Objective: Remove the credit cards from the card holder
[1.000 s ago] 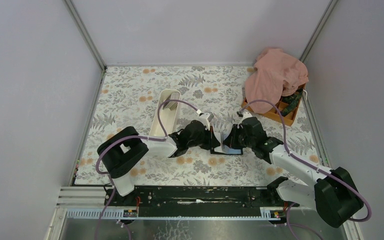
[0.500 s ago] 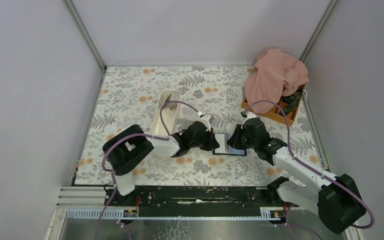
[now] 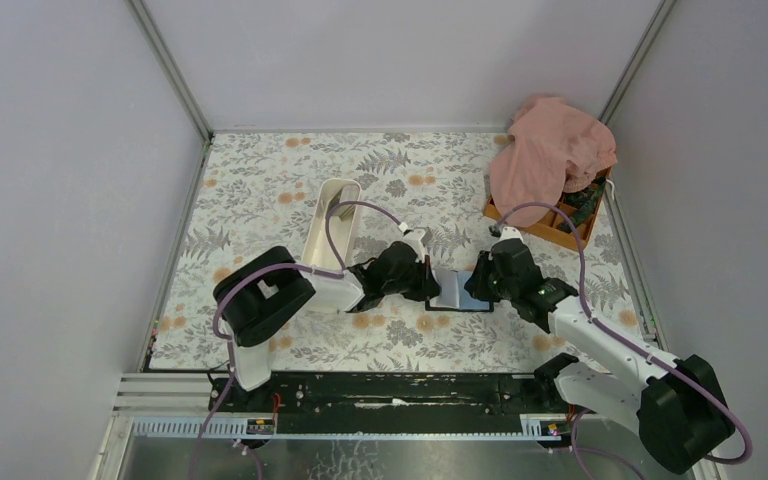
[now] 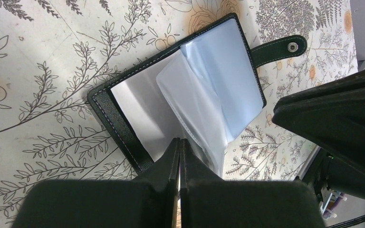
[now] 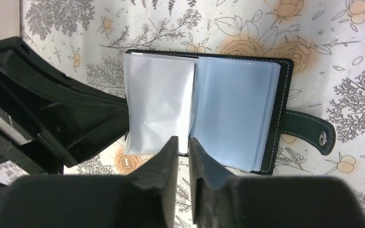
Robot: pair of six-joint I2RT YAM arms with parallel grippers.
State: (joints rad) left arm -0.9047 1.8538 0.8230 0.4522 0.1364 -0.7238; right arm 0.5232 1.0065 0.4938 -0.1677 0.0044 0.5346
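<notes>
The card holder (image 3: 455, 290) lies open on the floral table between my two grippers. It is black with glossy bluish sleeves (image 5: 233, 109) and a snap strap (image 5: 309, 133). One pale sleeve leaf (image 4: 190, 104) stands partly raised over the spine. No credit cards can be made out; whatever the sleeves hold is hidden. My left gripper (image 4: 179, 141) is shut, its tips over the holder's near edge, with nothing visible between them. My right gripper (image 5: 184, 140) hovers at the same edge by the spine, its jaws a narrow gap apart and the table showing through.
A long white tray (image 3: 328, 225) stands behind the left arm. At the back right a pink cloth (image 3: 550, 150) drapes over an orange compartment box (image 3: 560, 230). Grey walls enclose the table on three sides.
The right gripper's jaws have parted from shut to a narrow gap. The holder, already lying open on the table earlier, has shifted slightly to the right.
</notes>
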